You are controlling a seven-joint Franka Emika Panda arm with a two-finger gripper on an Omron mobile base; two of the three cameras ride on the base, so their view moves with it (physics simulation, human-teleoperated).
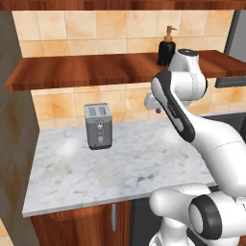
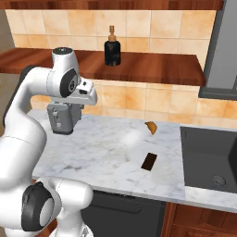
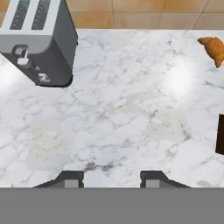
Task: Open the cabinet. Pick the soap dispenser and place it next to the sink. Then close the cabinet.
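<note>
The soap dispenser (image 1: pixel 166 48) (image 2: pixel 111 48), a black bottle with an orange-brown pump, stands upright on the cabinet's (image 1: pixel 96 69) (image 2: pixel 152 67) lower shelf board, in front of the tiled wall. My gripper (image 3: pixel 111 177) hangs over the marble counter, below that shelf, and points down at bare marble. Its fingertips stand apart and open with nothing between them. The dark grey sink (image 2: pixel 208 157) (image 1: pixel 230 120) is recessed into the counter at the right.
A grey toaster (image 1: pixel 98 126) (image 2: pixel 62 118) (image 3: pixel 37 39) stands at the counter's back left. A croissant (image 2: pixel 151 127) (image 3: pixel 213 48) and a flat dark brown rectangle (image 2: pixel 148 161) (image 3: pixel 220 133) lie between the toaster and the sink. A low door with a silver handle (image 1: pixel 114 216) is under the counter.
</note>
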